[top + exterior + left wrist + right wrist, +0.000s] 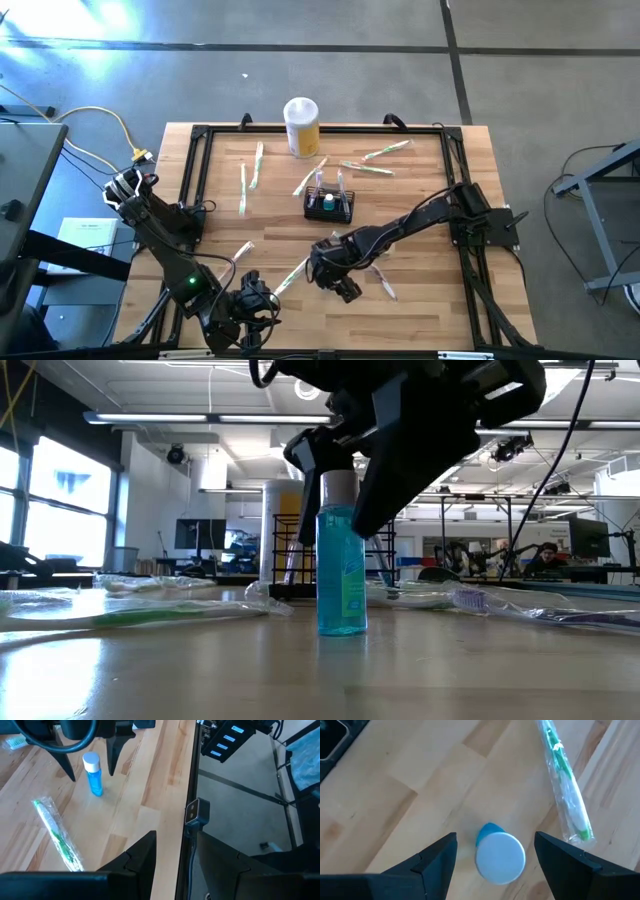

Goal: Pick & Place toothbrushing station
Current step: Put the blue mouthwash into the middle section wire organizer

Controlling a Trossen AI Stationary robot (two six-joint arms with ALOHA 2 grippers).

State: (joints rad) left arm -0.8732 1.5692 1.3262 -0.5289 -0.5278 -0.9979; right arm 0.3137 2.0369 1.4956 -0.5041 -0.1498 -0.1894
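The toothbrushing station, a small black wire-mesh basket [329, 206], stands at the table's middle with a few items in it. No gripper touches it. A small blue bottle with a white cap [500, 857] stands upright on the wood nearer the front edge; it also shows in the low view [340, 570] and the left wrist view [93, 776]. My right gripper [495, 840] is open above it, pointing down, one finger on each side of the cap with gaps between. My left gripper [252, 308] is open and empty at the near edge.
A tall yellow-and-white canister [302, 126] stands at the far side. Several plastic-wrapped toothbrushes lie scattered; a green one [566, 790] lies just beside the bottle, toward my left gripper. A black frame [192, 170] rims the table. Bare wood lies between the bottle and the basket.
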